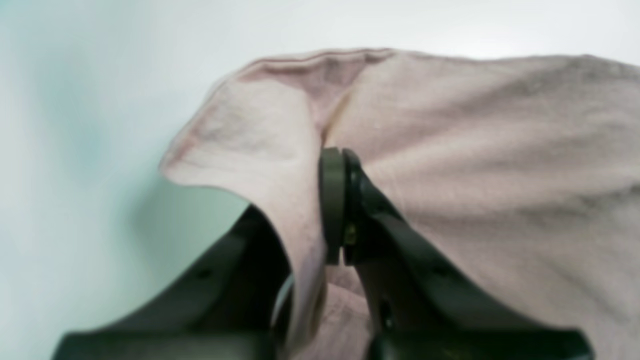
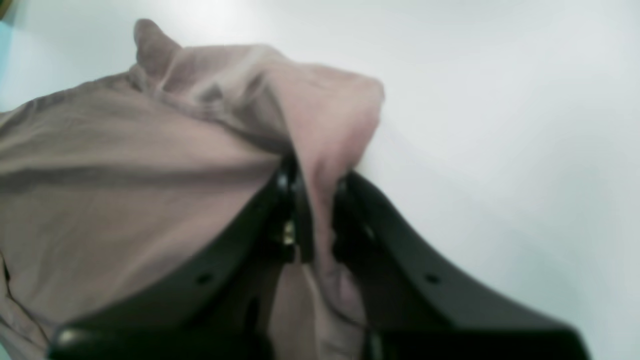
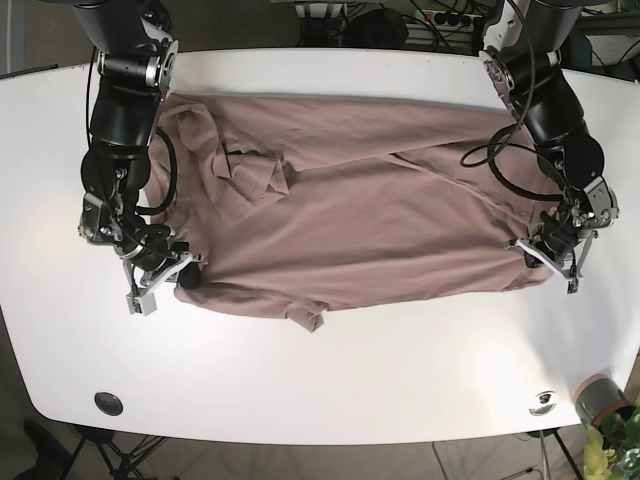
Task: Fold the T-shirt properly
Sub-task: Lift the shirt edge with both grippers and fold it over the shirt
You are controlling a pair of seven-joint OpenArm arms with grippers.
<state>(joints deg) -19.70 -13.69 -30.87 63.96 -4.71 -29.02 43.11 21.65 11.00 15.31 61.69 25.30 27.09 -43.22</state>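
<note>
A dusty pink T-shirt [image 3: 370, 210] lies spread across the white table [image 3: 380, 380], creased near its left sleeve. My left gripper [image 1: 334, 200] is shut on the shirt's edge [image 1: 280, 165]; in the base view it [image 3: 548, 252] sits at the shirt's right lower corner. My right gripper [image 2: 312, 210] is shut on a fold of the shirt [image 2: 325, 135]; in the base view it [image 3: 180, 272] sits at the shirt's left lower corner. Both grippers are low by the table.
A round metal fitting [image 3: 108, 403] sits near the table's front left, another [image 3: 542, 400] near the front right. A small pot with a plant [image 3: 600, 405] stands off the front right corner. Cables [image 3: 400, 20] lie behind the table.
</note>
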